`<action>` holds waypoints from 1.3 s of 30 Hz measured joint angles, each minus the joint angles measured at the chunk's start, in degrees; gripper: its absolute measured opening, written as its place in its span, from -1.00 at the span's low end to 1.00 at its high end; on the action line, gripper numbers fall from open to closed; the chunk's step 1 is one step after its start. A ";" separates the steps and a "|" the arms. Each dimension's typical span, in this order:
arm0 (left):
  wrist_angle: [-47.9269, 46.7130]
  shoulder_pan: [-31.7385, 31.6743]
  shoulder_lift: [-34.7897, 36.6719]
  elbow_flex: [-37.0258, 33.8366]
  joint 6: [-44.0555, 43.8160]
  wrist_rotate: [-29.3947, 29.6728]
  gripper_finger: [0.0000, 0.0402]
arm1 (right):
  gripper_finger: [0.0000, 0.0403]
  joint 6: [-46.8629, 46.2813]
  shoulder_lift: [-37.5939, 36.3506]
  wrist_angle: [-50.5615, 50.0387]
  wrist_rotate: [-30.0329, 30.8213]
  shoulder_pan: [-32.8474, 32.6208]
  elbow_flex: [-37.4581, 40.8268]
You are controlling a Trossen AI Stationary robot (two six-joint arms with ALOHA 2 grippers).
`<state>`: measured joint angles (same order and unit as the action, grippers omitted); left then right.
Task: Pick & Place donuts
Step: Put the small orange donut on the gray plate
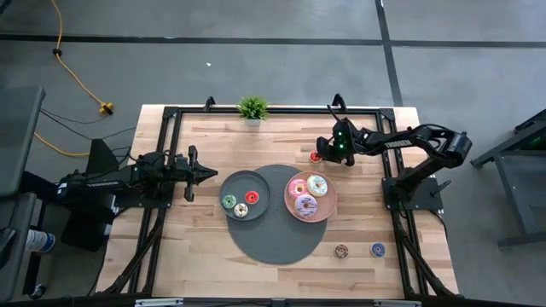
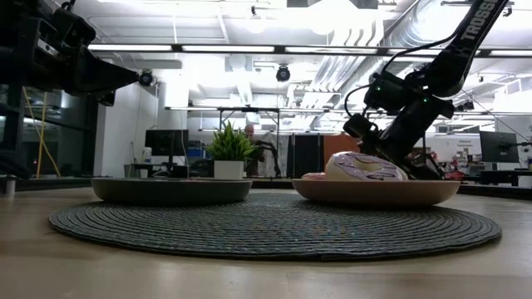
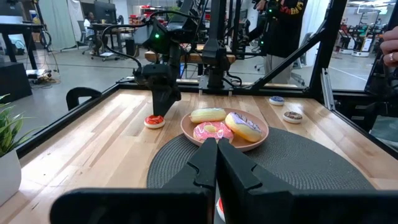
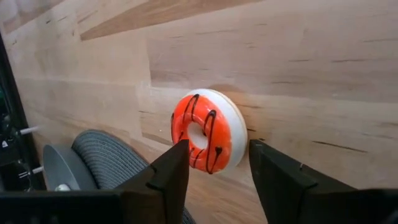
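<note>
Right gripper (image 4: 217, 168) low over bare wood just beyond the pink plate (image 1: 290, 201), fingers spread either side of a red-iced donut (image 4: 208, 130) with dark drizzle, not yet clamped on it. Three larger iced donuts (image 1: 307, 194) sit on that plate. Left gripper (image 1: 210, 173) clenched, holding nothing, beside the grey plate (image 1: 230, 184). Two small donuts (image 1: 359, 250) lie on the wood near the front edge.

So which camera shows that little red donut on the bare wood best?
The right wrist view: the red donut shows large in it, between the right gripper fingers. High and left wrist views show it small; the low view hides it.
</note>
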<state>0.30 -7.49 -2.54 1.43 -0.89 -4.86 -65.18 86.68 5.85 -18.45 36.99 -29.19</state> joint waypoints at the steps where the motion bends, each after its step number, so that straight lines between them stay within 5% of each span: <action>1: 0.00 0.00 0.01 0.01 0.00 0.00 -0.99 | -0.25 0.10 0.00 0.00 0.11 0.00 0.00; 39: 0.00 -0.02 0.00 0.00 0.00 0.00 -0.99 | -0.31 -0.53 3.23 4.67 -0.57 -0.77 -0.11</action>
<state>0.30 -7.51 -2.54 1.43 -0.89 -4.86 -65.71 89.91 10.52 -19.03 36.23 -29.30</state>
